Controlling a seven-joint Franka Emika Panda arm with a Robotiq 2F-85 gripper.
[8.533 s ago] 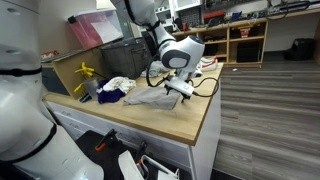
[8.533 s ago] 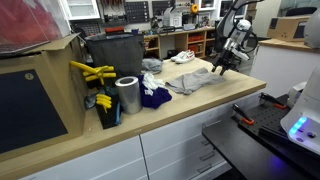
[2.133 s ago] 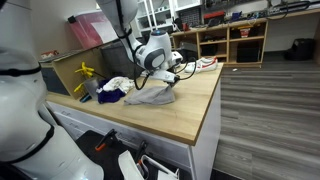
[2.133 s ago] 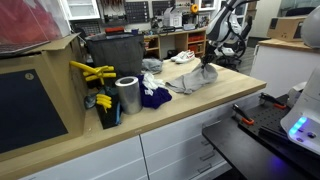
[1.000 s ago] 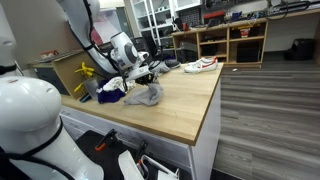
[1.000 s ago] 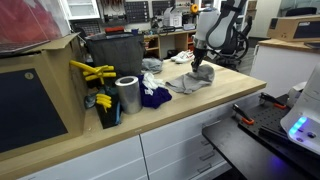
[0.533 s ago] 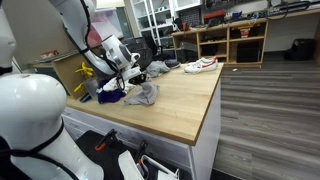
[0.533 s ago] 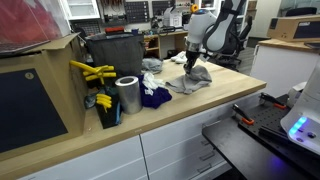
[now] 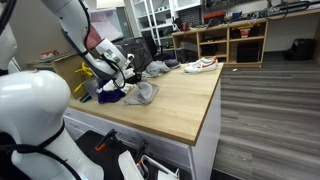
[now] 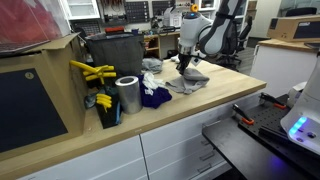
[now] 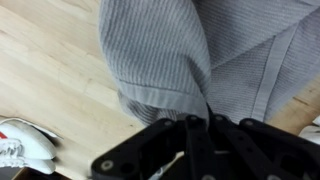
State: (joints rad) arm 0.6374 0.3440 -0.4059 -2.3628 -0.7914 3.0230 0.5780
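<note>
- Grey cloth [image 11: 160, 50]: lies bunched on the wooden counter [image 10: 215, 95]; the gripper [image 11: 205, 118] is clenched on one fold.
- Small dark holder [image 10: 106, 112]: yellow-handled tools stand in it.
- Metal can [image 10: 127, 95]: just beside the holder; contents cannot be told.
- Blue cloth [image 10: 155, 97]: loose on the counter.
- Dark bin [image 10: 115, 55]: farthest back; contents hidden.

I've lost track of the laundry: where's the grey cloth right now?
In both exterior views the grey cloth lies bunched on the wooden worktop, pinched by the gripper, beside the dark blue cloth.
</note>
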